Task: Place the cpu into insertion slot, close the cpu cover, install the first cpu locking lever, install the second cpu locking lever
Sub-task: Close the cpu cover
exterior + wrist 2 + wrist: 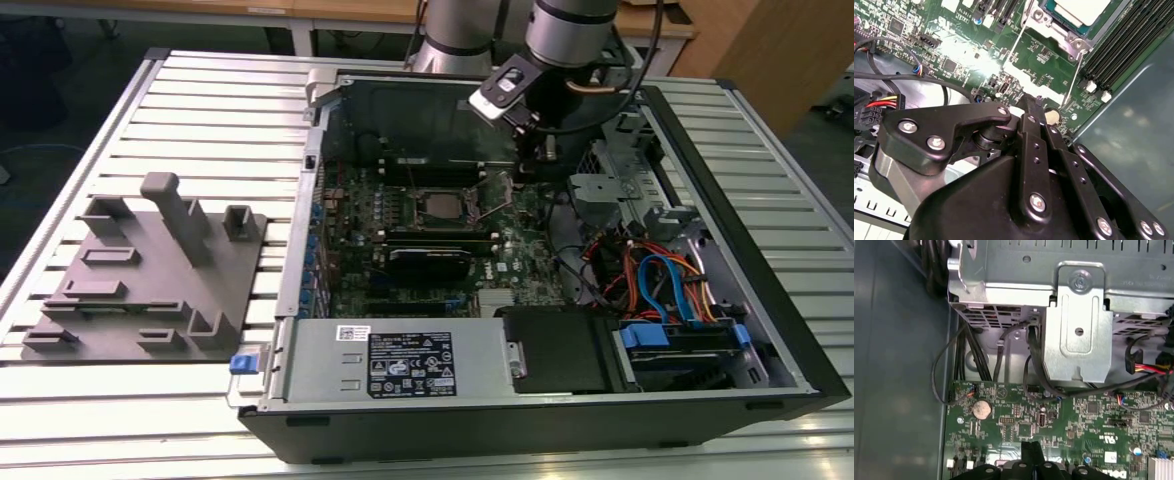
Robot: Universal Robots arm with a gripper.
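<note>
Black metal two-finger gripper [1033, 102], fingers pressed together on nothing, hangs just above the green motherboard [1019, 425]. Thin wire locking levers [1016, 42] run toward it from the silvery-rimmed insertion slot [412, 206], where the small square silvery-topped cpu [1081, 10] lies, framed by the thin silvery cpu cover [1054, 31]. A slightly misjudged descent could scrape board parts or slip off the springy wire. Farther out, the dark open computer case [747, 300] rests on a ribbed aluminium table [187, 110], with a wooden desk [360, 8] behind.
</note>
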